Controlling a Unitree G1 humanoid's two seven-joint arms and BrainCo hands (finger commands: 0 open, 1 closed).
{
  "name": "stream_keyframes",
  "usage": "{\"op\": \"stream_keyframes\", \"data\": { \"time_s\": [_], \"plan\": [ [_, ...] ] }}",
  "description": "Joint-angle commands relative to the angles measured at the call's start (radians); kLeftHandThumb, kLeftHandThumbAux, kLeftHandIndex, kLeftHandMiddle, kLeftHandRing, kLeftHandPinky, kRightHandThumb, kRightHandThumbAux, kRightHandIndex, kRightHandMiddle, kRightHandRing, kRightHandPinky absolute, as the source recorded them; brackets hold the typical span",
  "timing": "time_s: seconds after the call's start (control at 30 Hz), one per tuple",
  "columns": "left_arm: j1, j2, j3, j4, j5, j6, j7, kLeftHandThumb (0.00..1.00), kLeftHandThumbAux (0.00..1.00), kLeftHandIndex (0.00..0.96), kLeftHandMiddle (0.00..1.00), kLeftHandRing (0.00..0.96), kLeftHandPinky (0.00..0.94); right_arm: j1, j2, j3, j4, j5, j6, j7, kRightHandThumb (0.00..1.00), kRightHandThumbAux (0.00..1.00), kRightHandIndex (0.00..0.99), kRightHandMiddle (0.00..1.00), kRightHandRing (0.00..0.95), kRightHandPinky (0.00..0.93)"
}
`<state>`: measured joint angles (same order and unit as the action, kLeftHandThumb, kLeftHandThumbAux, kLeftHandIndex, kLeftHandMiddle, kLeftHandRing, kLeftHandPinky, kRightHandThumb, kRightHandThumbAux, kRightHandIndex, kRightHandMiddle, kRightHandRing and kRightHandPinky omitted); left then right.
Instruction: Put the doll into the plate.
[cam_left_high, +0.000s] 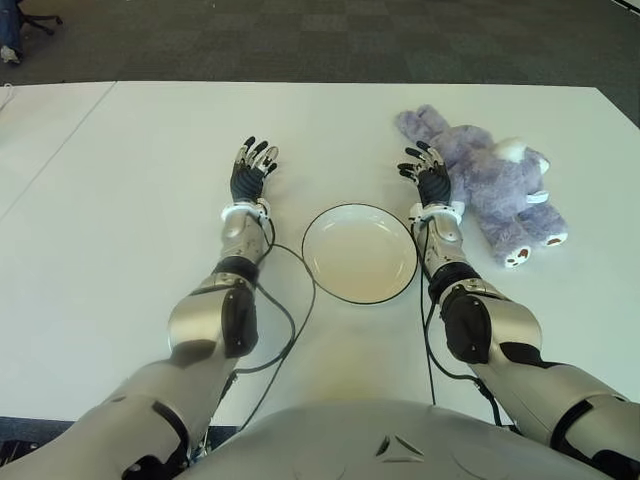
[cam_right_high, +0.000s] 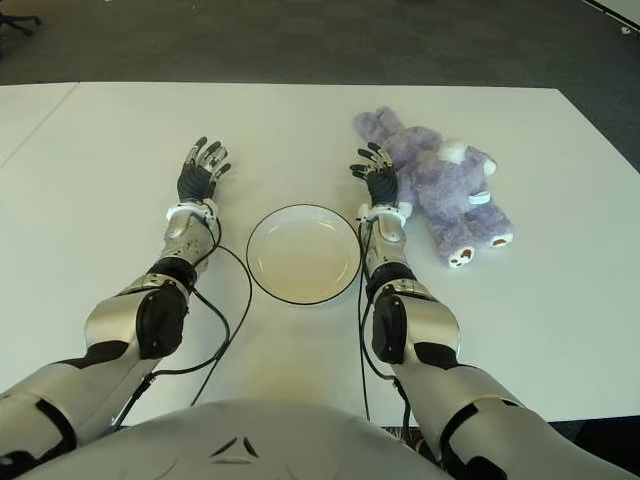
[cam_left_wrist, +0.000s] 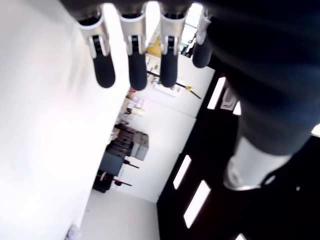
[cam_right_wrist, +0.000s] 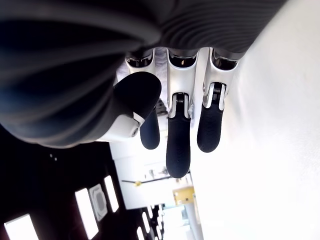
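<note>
A purple plush doll (cam_left_high: 495, 180) with a white muzzle lies on the white table (cam_left_high: 130, 200), to the right of centre. An empty white plate (cam_left_high: 359, 253) with a dark rim sits in the middle, between my two forearms. My right hand (cam_left_high: 428, 172) is stretched flat, fingers spread, just left of the doll and close to its body, holding nothing. My left hand (cam_left_high: 252, 167) shows left of the plate, fingers extended and empty. In the right wrist view the straight fingers (cam_right_wrist: 178, 145) have nothing between them.
Black cables (cam_left_high: 290, 300) run along my left forearm and past the plate's left rim. The table's far edge (cam_left_high: 300, 83) borders dark carpet. A seam (cam_left_high: 50, 150) crosses the table at the far left.
</note>
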<state>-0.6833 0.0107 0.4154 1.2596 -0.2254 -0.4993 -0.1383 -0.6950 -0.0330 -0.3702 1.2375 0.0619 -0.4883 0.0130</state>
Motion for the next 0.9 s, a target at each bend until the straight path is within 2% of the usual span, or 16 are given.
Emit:
{"op": "stream_keyframes", "data": {
  "time_s": [0.03, 0.3, 0.33, 0.4, 0.53, 0.57, 0.6, 0.73, 0.9],
  "plan": [
    [0.12, -0.027, 0.011, 0.098, -0.007, 0.27, 0.031, 0.152, 0.751, 0.13, 0.187, 0.191, 0.22, 0.143, 0.037, -0.004, 0.117, 0.003, 0.143, -0.017, 1.0, 0.665, 0.181, 0.256, 0.446, 0.35],
    [0.123, -0.029, 0.017, 0.1, -0.014, 0.267, 0.024, 0.187, 0.746, 0.145, 0.189, 0.188, 0.23, 0.147, 0.036, -0.013, 0.117, 0.012, 0.133, 0.008, 1.0, 0.667, 0.208, 0.252, 0.445, 0.33],
    [0.123, -0.029, 0.017, 0.1, -0.014, 0.267, 0.025, 0.203, 0.734, 0.151, 0.193, 0.192, 0.227, 0.147, 0.035, -0.014, 0.117, 0.014, 0.131, 0.013, 0.636, 0.801, 0.203, 0.24, 0.317, 0.317],
    [0.122, -0.03, 0.017, 0.1, -0.015, 0.266, 0.026, 0.222, 0.728, 0.155, 0.195, 0.194, 0.23, 0.144, 0.034, -0.018, 0.116, 0.018, 0.129, 0.027, 0.464, 0.853, 0.199, 0.233, 0.275, 0.303],
    [0.121, -0.034, 0.015, 0.098, -0.013, 0.261, 0.035, 0.245, 0.723, 0.159, 0.196, 0.197, 0.237, 0.11, 0.021, -0.025, 0.114, 0.026, 0.133, 0.051, 0.313, 0.873, 0.187, 0.217, 0.248, 0.263],
    [0.122, -0.033, 0.013, 0.098, -0.011, 0.261, 0.038, 0.245, 0.723, 0.16, 0.196, 0.197, 0.237, 0.096, 0.02, -0.023, 0.112, 0.025, 0.13, 0.052, 0.307, 0.873, 0.186, 0.216, 0.247, 0.261],
    [0.123, -0.033, 0.012, 0.099, -0.01, 0.26, 0.039, 0.228, 0.725, 0.153, 0.195, 0.197, 0.234, 0.087, 0.019, -0.021, 0.111, 0.023, 0.128, 0.053, 0.233, 0.875, 0.177, 0.213, 0.236, 0.243],
    [0.127, -0.032, 0.009, 0.099, -0.007, 0.253, 0.034, 0.201, 0.73, 0.138, 0.183, 0.19, 0.226, 0.043, 0.02, -0.001, 0.103, 0.006, 0.107, 0.038, 0.115, 0.868, 0.161, 0.202, 0.219, 0.225],
    [0.13, -0.028, 0.005, 0.1, -0.003, 0.255, 0.036, 0.177, 0.733, 0.136, 0.191, 0.201, 0.249, 0.004, 0.034, 0.033, 0.093, -0.025, 0.071, 0.004, 0.03, 0.846, 0.145, 0.181, 0.2, 0.217]
  ]
}}
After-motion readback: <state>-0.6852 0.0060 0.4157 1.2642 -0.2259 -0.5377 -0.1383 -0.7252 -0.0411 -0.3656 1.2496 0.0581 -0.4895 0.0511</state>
